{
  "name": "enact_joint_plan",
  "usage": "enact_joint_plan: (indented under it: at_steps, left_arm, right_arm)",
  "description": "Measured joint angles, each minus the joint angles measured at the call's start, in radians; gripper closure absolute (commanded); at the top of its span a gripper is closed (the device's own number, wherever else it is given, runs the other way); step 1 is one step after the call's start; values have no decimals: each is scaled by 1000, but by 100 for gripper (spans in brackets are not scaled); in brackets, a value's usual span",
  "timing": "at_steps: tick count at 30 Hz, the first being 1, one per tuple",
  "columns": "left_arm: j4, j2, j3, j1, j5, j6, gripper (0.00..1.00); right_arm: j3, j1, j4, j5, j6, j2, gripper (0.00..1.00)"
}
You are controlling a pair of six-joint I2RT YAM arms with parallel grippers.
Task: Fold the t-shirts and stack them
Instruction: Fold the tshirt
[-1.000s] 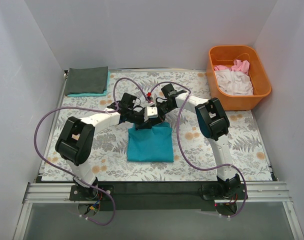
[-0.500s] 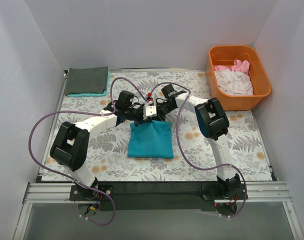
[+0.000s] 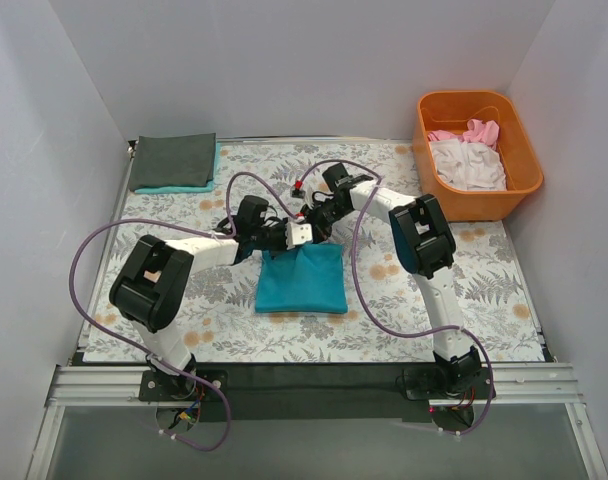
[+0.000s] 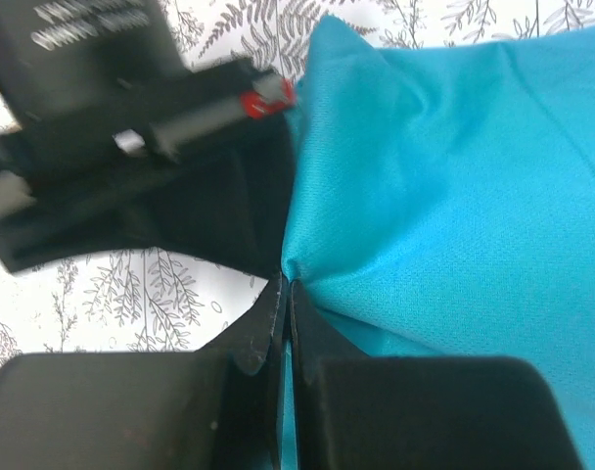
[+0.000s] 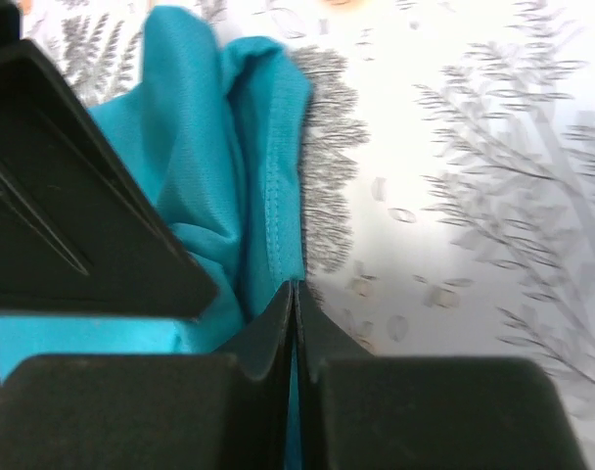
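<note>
1. Teal t-shirt (image 3: 301, 283) lies as a folded rectangle in the middle of the floral-covered counter (image 3: 504, 300), just in front of both wrists.
2. Its far edge is gathered where both arms meet. The left gripper (image 4: 286, 284) is pinched tight on a small pucker of teal cloth at the left part of that edge. The right gripper (image 5: 294, 289) is closed to a slit with a stitched hem bunched in front of it and teal showing between its fingers, so it seems to hold the edge too.
3. Handling, as I judge it: the cloth is light, thin and limp. It creases at once where pinched, will sag between two holds, and the layers can slide apart if dragged by one layer only.
4. Best holds are the two far corners, catching all layers together, with the arms kept level and apart so the fold does not collapse.
5. A dark grey t-shirt (image 3: 174, 158) sits folded at the far left corner of the counter on top of another teal layer (image 3: 174, 188). This looks like the stack, well apart from the held shirt.
6. An orange tub (image 3: 519, 180) at the far right holds white cloth (image 3: 469, 165) and pink cloth (image 3: 479, 130), unfolded.
7. Path to the stack looks open. The purple cables (image 3: 356, 285) loop low near the shirt's right side and could snag it, and the two wrists are crowded close together.
</note>
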Motion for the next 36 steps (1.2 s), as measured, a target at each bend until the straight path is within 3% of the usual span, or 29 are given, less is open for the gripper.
enact_joint_plan:
  at_steps: [4,14,23,30,33,36]
  left_arm:
    - [29,0,-21,0,-6,3,100]
    - [117,-137,-92,-1,-18,21,100]
    - [229,-53,-93,-1,-35,26,100]
    - [303,49,-93,-2,-43,25,100]
    - [317,62,-93,-3,-48,18,83]
    - [299,60,-80,-5,-55,-23,63]
  right_arm:
    - [35,-23,-12,21,0,16,99]
    - [33,-36,-18,-72,-4,45,99]
    - [38,-36,-37,-103,-4,55,98]
    - [80,-44,-82,-63,4,56,69]
    - [96,-71,-94,-3,2,37,66]
    - [99,-116,-106,71,-2,8,55]
